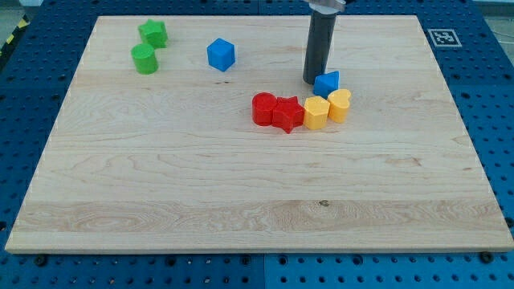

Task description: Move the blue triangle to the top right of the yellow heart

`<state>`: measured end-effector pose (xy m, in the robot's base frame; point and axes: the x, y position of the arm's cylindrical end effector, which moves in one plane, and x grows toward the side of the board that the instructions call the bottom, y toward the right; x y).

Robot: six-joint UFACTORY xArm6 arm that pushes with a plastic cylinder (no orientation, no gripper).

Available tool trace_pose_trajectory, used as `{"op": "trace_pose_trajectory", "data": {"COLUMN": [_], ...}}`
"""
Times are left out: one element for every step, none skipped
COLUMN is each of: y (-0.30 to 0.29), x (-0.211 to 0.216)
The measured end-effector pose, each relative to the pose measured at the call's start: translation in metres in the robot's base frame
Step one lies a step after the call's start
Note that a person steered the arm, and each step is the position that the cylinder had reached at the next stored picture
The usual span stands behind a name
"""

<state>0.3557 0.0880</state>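
Note:
The blue triangle (pixel 327 83) lies on the wooden board right of centre, near the view's top. My tip (pixel 312 79) stands just to its left, touching or almost touching it. The yellow heart (pixel 340 104) lies directly below the triangle, slightly to the right, and the two nearly touch. A yellow hexagon block (pixel 316 113) sits against the heart's left side.
A red cylinder (pixel 263 108) and a red star (pixel 287 113) continue the row left of the yellow hexagon. A blue cube (pixel 220 54) lies at the top centre-left. A green star (pixel 152 34) and a green cylinder (pixel 144 59) lie at the top left.

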Motion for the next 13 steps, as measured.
{"op": "trace_pose_trajectory", "data": {"y": [0.000, -0.037, -0.053, -0.027, -0.001, 0.000, 0.004, -0.017, -0.019, -0.003, 0.014, 0.015, 0.021], "x": [0.000, 0.001, 0.005, 0.008, 0.008, 0.008, 0.007, 0.012, 0.018, 0.026, 0.026, 0.026, 0.026]}}
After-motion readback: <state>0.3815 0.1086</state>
